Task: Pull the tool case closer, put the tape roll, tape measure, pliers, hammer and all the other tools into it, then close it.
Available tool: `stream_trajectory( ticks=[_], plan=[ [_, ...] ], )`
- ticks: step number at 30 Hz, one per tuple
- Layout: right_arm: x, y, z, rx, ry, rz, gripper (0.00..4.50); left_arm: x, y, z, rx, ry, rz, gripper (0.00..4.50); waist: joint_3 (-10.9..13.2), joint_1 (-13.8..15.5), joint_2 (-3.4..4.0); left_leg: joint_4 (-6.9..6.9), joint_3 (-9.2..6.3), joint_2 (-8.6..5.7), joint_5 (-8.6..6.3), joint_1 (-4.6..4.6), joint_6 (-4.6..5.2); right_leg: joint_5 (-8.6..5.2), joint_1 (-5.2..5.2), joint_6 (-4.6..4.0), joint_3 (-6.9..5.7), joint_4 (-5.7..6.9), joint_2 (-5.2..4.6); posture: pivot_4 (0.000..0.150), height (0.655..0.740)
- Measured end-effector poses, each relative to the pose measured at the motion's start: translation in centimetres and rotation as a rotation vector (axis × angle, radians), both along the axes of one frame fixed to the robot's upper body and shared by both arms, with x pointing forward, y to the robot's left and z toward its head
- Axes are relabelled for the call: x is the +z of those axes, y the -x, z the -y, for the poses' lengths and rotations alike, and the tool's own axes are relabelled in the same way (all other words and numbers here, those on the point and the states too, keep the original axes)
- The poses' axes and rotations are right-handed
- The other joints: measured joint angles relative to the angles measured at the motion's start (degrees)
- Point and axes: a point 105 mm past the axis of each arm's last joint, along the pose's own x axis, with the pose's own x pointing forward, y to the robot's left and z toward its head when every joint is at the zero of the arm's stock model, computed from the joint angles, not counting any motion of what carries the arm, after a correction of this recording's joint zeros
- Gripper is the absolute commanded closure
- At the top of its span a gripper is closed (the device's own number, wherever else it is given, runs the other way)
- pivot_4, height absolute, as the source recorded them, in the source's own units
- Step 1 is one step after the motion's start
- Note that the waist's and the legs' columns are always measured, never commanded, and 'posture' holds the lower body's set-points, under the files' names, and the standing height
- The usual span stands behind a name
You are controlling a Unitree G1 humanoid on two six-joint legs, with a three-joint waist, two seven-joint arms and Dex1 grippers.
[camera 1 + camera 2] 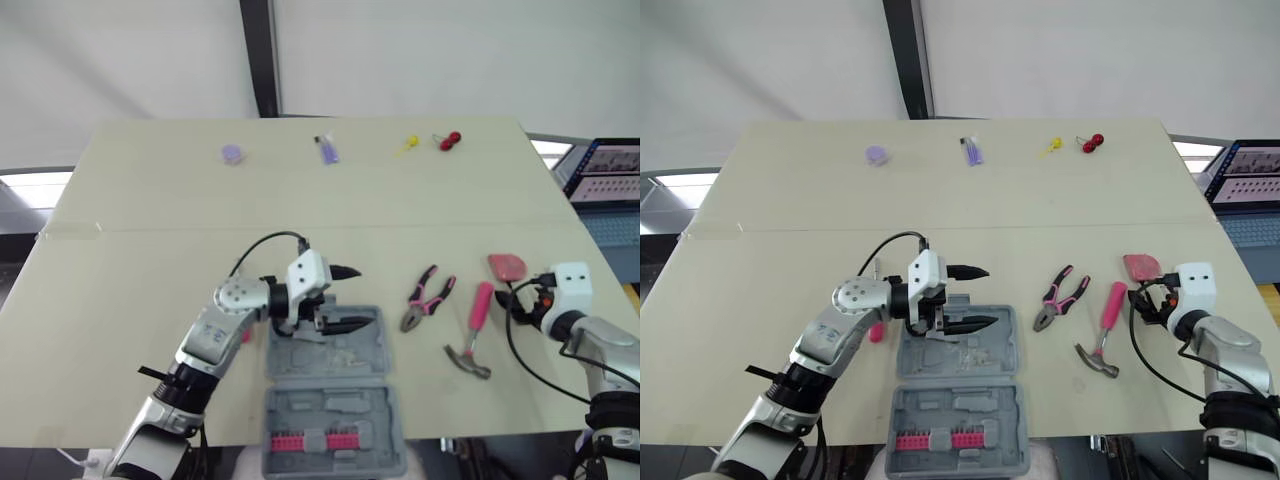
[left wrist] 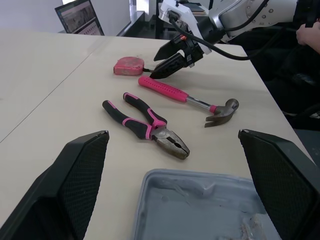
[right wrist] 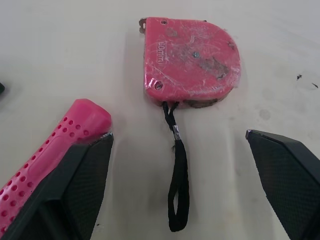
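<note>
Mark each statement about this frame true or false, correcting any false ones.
1. The grey plastic tool case lies open. True.
2. The pink-handled pliers sit inside the case. False: they lie on the beige table, to its right.
3. The right tool is open, facing the pink tape measure. True.
4. The left tool grips the pink-handled hammer. False: the hammer lies on the table; the left tool is open above the case.
5. The small purple roll rests near the table's far edge. True.
</note>
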Motion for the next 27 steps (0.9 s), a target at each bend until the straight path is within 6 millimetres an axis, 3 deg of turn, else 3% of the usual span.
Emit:
stream_trajectory(
  ticks=[1,21,25,27],
  plan=[
    [0.0,0.0,0.0,0.0,0.0,0.0,1.26,-0.1,0.0,0.0,0.0,-0.001,-0.001,0.0,0.0,0.0,0.0,0.0,-0.01,0.0,0.0,0.0,0.0,0.0,0.0,0.0,0.0,0.0,0.0,0.15,0.74],
    [-0.6,-0.6,0.7,-0.034,-0.014,-0.01,1.26,0.1,0.2,0.6,-0.011,0.013,0.029,0.0,0.0,0.0,0.0,0.0,0.0,0.0,0.0,0.0,0.0,0.0,0.01,0.0,0.0,-0.01,0.0,0.15,0.74],
    [-0.6,-1.1,0.6,-0.028,-0.005,-0.002,2.5,0.2,0.2,0.8,-0.014,0.02,0.03,0.0,0.0,0.0,0.0,0.0,-0.01,0.0,0.0,0.0,0.0,0.0,0.01,0.0,-0.01,-0.01,0.0,0.15,0.74],
    [-0.6,-1.2,0.5,-0.021,0.002,-0.002,3.61,0.2,0.2,0.9,-0.014,0.02,0.031,0.0,0.0,0.0,0.0,0.0,-0.01,0.0,0.0,0.0,0.0,0.0,0.01,0.0,-0.01,-0.01,0.0,0.15,0.74]
  ],
)
